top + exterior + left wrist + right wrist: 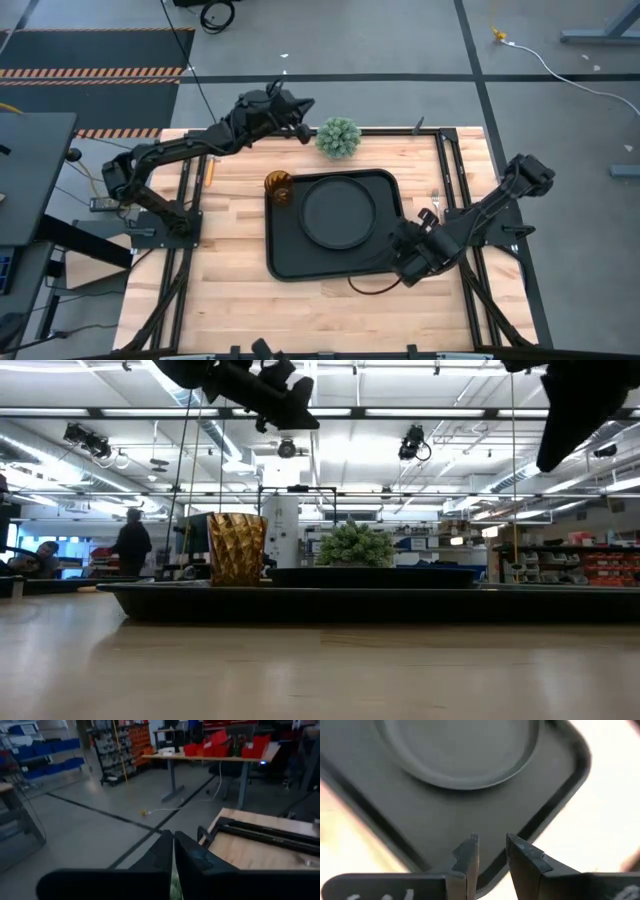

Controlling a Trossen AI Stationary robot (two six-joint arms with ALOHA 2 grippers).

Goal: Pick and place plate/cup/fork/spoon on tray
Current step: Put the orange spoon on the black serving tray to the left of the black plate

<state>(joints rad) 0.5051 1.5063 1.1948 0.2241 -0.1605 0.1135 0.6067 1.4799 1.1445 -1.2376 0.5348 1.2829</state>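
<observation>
The black tray (pixel 290 255) lies mid-table with the round black plate (pixel 338 212) flat on it. The amber cup (pixel 279 187) stands upright at the tray's far left corner (pixel 236 548). A thin orange-handled utensil (pixel 211 172) lies by the left rail and a small silvery one (pixel 435 197) by the right rail; I cannot tell which is the fork and which the spoon. My left gripper (pixel 305 130) hangs shut and level over the table's far edge, with nothing in it (pixel 173 836). My right gripper (pixel 408 262) slants down over the tray's near right corner, open with a narrow gap and nothing between its fingers (pixel 492 845).
A small green plant (pixel 339 137) stands at the far edge, just right of my left gripper. Dark rails (pixel 452 180) run along both sides of the wooden table. A dark cable (pixel 370 286) loops on the wood near the tray's near edge.
</observation>
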